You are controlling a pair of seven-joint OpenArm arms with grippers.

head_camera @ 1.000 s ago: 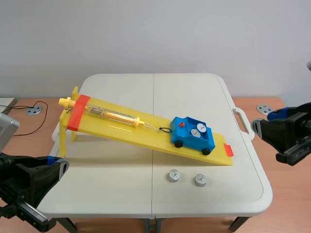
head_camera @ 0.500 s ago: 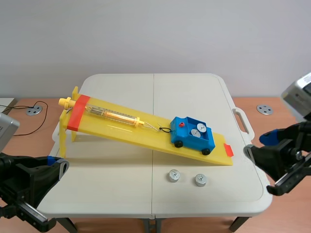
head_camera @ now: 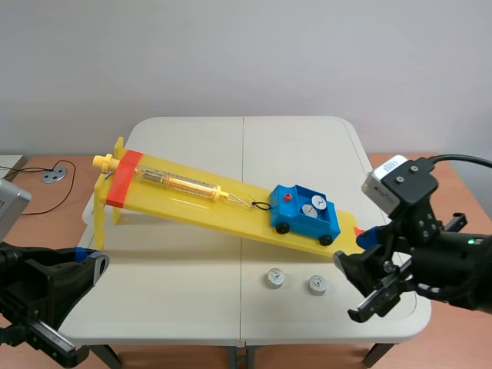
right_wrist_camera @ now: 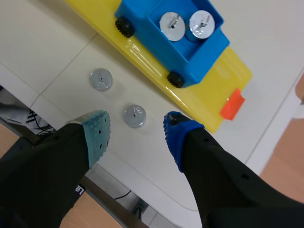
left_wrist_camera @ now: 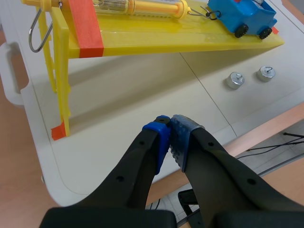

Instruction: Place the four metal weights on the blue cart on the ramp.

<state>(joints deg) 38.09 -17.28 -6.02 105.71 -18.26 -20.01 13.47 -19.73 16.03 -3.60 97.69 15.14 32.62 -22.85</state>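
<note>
The blue cart rests low on the yellow ramp with two metal weights in its bed. Two more weights lie on the white table in front of the ramp, one to the left of the other. My right gripper is open, hovering over the second weight. My left gripper is shut on nothing near the table's front left edge.
A spring scale lies along the ramp, hooked by a cord to the cart. The ramp's raised end stands on yellow legs at the left. The white table has handles at its sides.
My right arm has swung in from the table's right side and lowered toward the front, bringing its open gripper over the right-hand loose weight. The left arm has stayed still.
</note>
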